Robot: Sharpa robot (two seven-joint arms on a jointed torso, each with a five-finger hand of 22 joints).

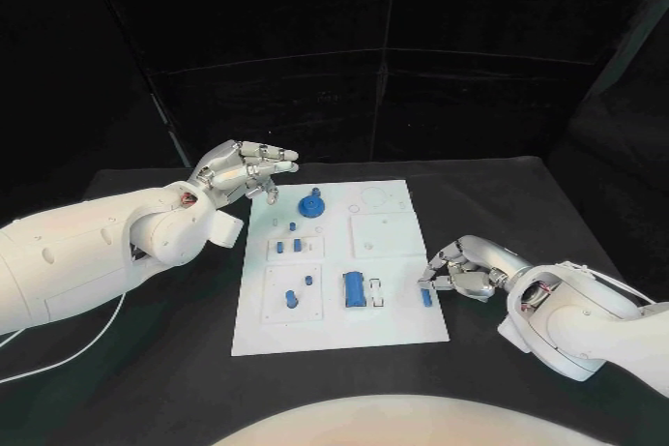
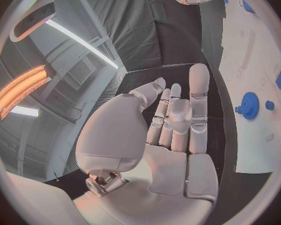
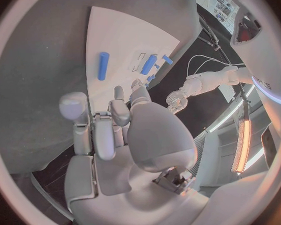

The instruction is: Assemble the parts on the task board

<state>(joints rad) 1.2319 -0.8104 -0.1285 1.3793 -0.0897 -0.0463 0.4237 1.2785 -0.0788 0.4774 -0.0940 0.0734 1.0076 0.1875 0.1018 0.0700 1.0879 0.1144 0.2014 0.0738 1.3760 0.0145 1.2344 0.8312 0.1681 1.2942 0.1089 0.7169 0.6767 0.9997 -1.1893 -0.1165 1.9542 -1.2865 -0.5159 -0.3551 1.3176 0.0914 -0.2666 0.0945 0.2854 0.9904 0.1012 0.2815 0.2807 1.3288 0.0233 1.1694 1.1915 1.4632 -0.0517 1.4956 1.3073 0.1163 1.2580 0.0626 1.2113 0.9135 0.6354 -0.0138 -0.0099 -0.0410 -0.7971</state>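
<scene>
Task board (image 1: 391, 335): white plate lying mid-desk (image 1: 154, 378), carrying small blue parts, one a gear (image 1: 312, 208).
Left robot hand (image 1: 248, 170): hovering beside board's far corner, fingers spread, holding nothing.
Right robot hand (image 1: 457, 269): fingertips hovering above a blue peg (image 1: 426, 295) at board's right edge.

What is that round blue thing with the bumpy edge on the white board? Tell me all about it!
The blue gear is a round, toothed wheel with a small knob rising from its middle. It looks like plastic. It sits flat near the far left corner of the task board, with smaller blue pieces just beside it. Nothing holds it: the left hand hovers close by, fingers apart, not touching.
</scene>
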